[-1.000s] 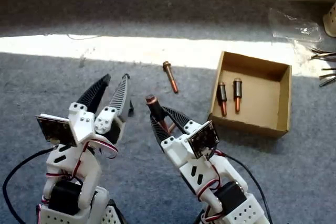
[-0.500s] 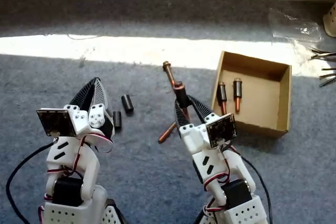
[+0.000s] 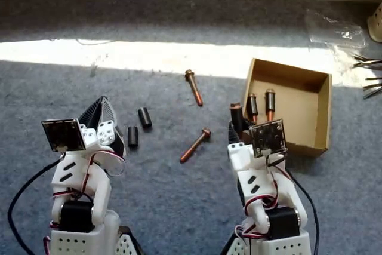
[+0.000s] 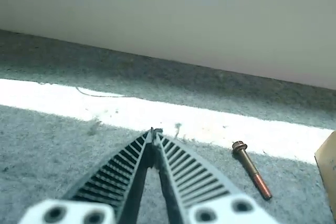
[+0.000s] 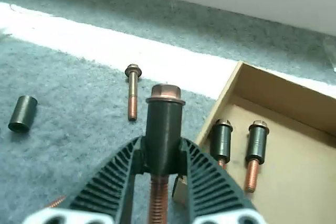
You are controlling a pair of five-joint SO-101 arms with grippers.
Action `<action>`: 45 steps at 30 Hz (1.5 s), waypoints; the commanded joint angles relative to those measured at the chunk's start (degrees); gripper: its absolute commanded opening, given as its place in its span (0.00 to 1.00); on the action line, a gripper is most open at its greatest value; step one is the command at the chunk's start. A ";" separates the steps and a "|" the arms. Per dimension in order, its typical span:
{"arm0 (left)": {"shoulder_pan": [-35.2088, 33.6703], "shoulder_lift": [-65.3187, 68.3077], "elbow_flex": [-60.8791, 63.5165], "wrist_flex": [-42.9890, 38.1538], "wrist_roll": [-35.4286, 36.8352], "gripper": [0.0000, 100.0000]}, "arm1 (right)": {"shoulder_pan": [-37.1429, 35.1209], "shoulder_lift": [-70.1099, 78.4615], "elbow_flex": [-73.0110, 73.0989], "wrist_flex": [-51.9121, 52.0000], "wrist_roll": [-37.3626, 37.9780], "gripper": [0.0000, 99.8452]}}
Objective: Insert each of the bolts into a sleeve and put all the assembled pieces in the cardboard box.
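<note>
Two changes | right fingers [image 5: 110, 182], clamping sleeved bolt [image 5: 163, 129], swung over to cardboard box [image 3: 304, 144] | left fingers [image 4: 181, 174] closed up (empty)

Carpeted indoor room, grey carpet [image 3: 173, 207], pale wall [image 4: 210, 19], strip of sunlight [image 3: 143, 58] across it

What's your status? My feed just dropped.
Right gripper shut on sleeved bolt, beside cardboard box. Left gripper shut, empty. Two bolts, two sleeves loose.

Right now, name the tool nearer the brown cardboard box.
Right. The right tool, gripping a sleeved copper bolt, is beside the brown cardboard box; the left tool sits well away, past two black sleeves.
</note>
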 commanded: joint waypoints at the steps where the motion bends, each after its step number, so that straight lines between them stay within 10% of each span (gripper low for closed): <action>1: -0.66 -0.31 -2.07 0.79 -0.97 0.00 | 3.03 -0.31 -7.43 1.01 1.05 0.00; 11: -0.75 -0.31 -4.44 9.41 -1.14 0.01 | 12.00 3.30 -17.45 1.89 1.14 0.00; 45: -1.01 -0.31 -1.98 9.23 -1.23 0.01 | 24.92 97.45 -65.36 2.51 7.12 0.00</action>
